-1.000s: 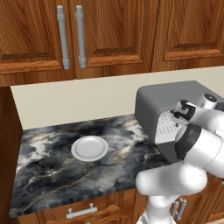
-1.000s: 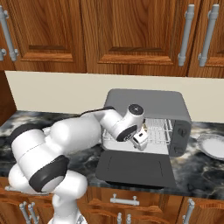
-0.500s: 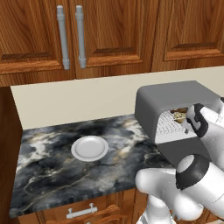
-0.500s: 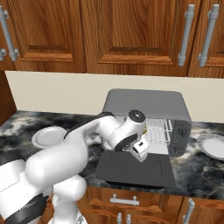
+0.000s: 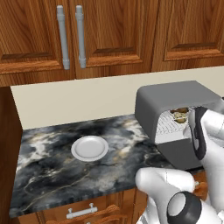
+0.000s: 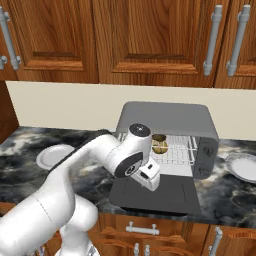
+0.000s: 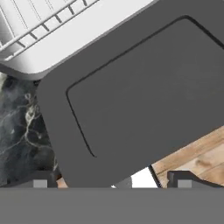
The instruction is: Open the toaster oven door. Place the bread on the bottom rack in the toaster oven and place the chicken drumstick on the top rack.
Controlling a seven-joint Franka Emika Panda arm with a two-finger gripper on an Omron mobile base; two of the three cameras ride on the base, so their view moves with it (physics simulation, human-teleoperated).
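Sitting bare on the desk [image 6: 20, 145] at far left, a white plate [image 6: 50, 156]. Hovering mid-scene with fingers spread wide and nothing held, the pincer [image 6: 150, 178], over the lowered toaster oven door [image 6: 155, 196]. Resting inside the toaster oven [image 6: 167, 137], apparently on the top rack [image 6: 175, 146], brownish food [image 6: 159, 144] — both placements seemingly finishing, though bread versus drumstick staying unclear.

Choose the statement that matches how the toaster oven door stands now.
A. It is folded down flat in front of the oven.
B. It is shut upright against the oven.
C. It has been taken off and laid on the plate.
A: the door lies flat in front of the toaster oven, leaving the wire racks inside exposed.
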